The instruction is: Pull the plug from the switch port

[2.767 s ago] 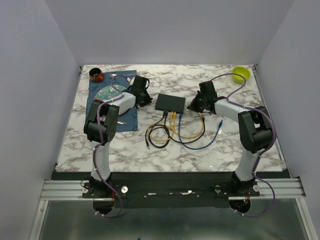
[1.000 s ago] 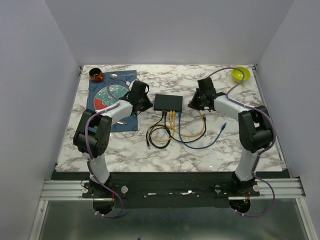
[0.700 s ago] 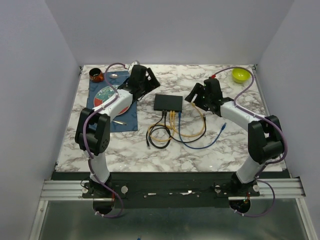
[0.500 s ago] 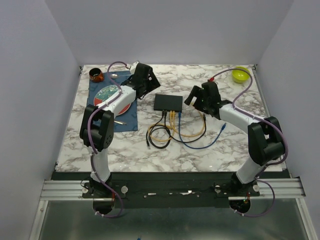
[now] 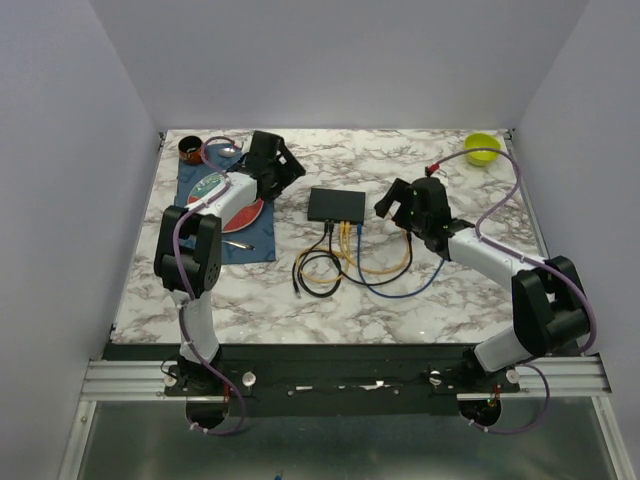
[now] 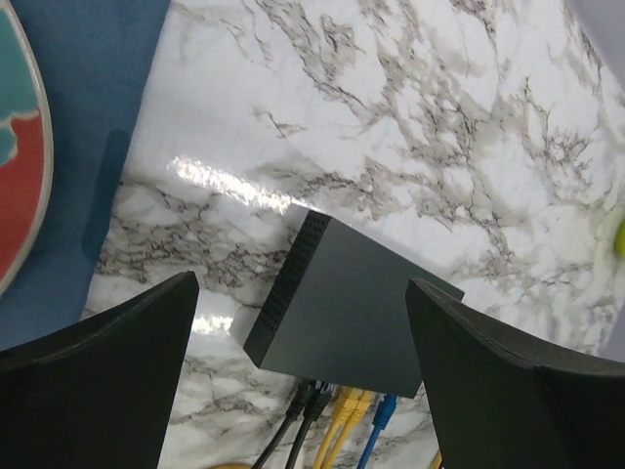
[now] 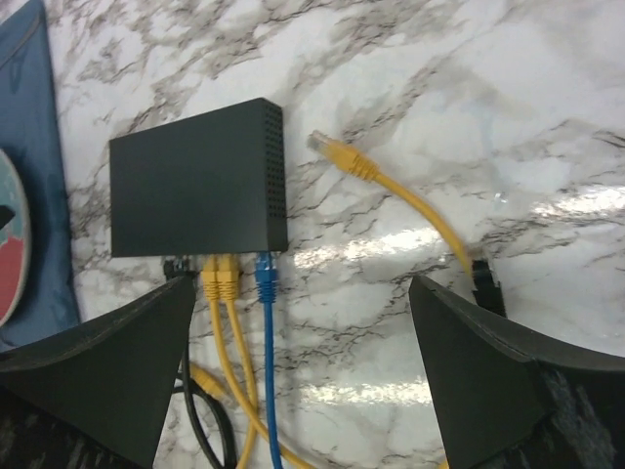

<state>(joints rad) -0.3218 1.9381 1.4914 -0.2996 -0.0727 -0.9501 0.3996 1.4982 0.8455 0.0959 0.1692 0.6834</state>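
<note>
- Over the far-left part of the bench (image 5: 400, 310), your left arm reaches well forward. Your left hand (image 6: 301, 285) hangs between the blue mat (image 5: 205, 222) and the switch (image 5: 337, 205), tipped toward the box. Its fingers are spread wide, with nothing between them.
- Mid-bench, the switch lies flat with its sockets on the near edge. Black plugs (image 6: 305, 403), two yellow plugs (image 7: 221, 280) and one blue plug (image 7: 266, 280) are all seated there, packed close, and their cables loop toward you.
- Just right of the box, a loose yellow plug (image 7: 337, 151) lies on the marble, clear of any port.
- Further right, your right hand (image 7: 303, 283) hovers over the marble to the right of the switch and looks down on it, the forearm angling in from the right. Its fingers are wide apart and it carries nothing.
- You are in the approach: no plug is gripped yet.
- Next, you will probably need to lower one hand to the near edge, narrow its opening so it takes a single plug without catching a neighbour, and draw straight out along the port.
- The light box may slide with the pull, so consider pinning it with the other hand.
</note>
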